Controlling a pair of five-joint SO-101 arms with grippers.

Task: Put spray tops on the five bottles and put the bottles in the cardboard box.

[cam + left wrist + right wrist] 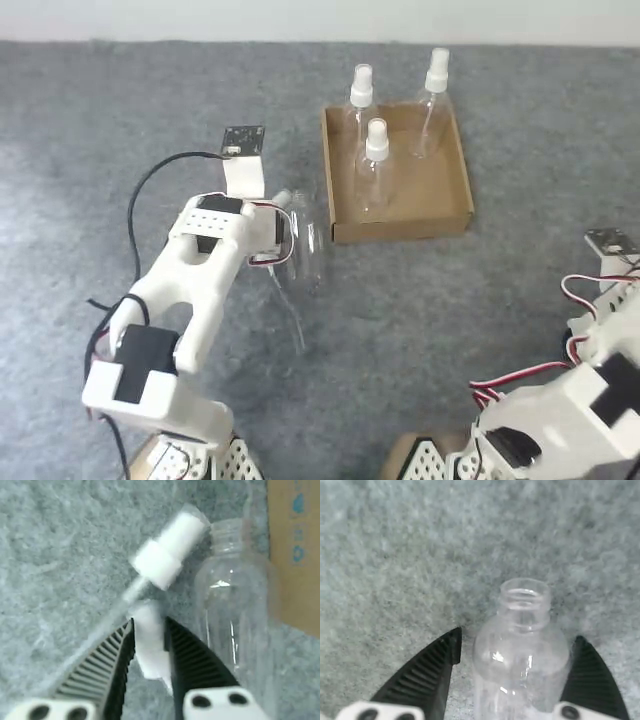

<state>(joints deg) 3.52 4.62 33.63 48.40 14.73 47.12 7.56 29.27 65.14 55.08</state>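
My left gripper (149, 625) is shut on a white spray top (150, 652) just above the grey carpet. A second spray top (170, 545) with its thin tube lies beyond the fingertips, next to an open clear bottle (235, 605). From above, the left gripper (285, 240) sits beside that bottle (305, 245), just left of the cardboard box (455, 215). Three bottles with spray tops, such as one (372, 170), stand in the box. My right gripper (518, 637) is open, with another uncapped clear bottle (520, 650) lying between its fingers.
The right arm (590, 400) is folded low at the near right corner. Open grey carpet lies between the two arms and in front of the box. A thin clear tube (292, 318) lies on the carpet near the left arm.
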